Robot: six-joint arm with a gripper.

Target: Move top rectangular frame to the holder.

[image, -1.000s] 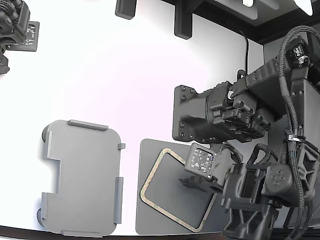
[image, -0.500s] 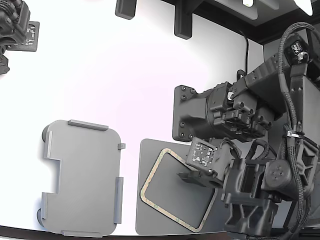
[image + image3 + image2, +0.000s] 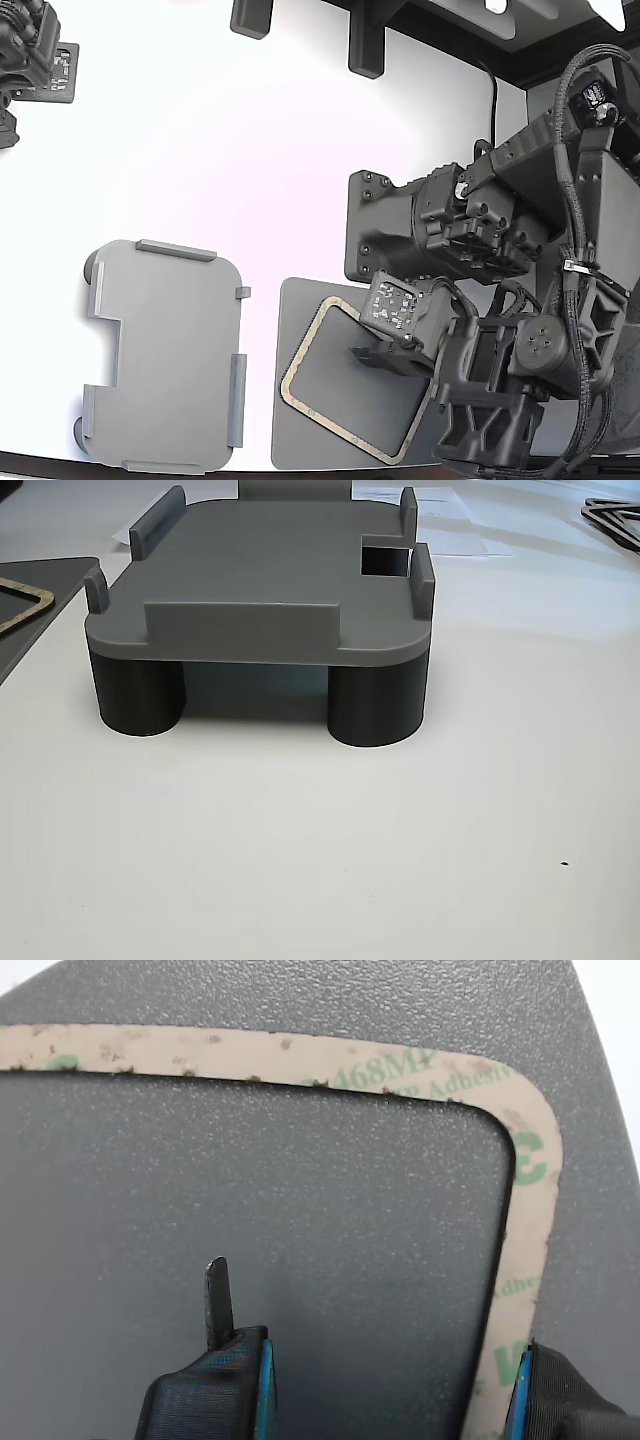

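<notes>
Gripper (image 3: pixel 385 1380) spread wide, grasping nothing, straddling one side of the adhesive frame (image 3: pixel 528 1160) on its grey mat (image 3: pixel 300 440), apparently to pinch it. Holder (image 3: pixel 165 355) stands bare, well apart.

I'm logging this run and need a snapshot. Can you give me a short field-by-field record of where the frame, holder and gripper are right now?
frame: tan rectangular frame lying flat on the dark grey mat
holder: light grey holder, bare on top, on the white table, at the exterior view's left of the mat
gripper: gripper open, low over the mat, one finger inside the frame's hollow, the other at its outer side
contact: not gripping the frame yet
second arm: only its end shows, in the exterior view's top left corner
</notes>
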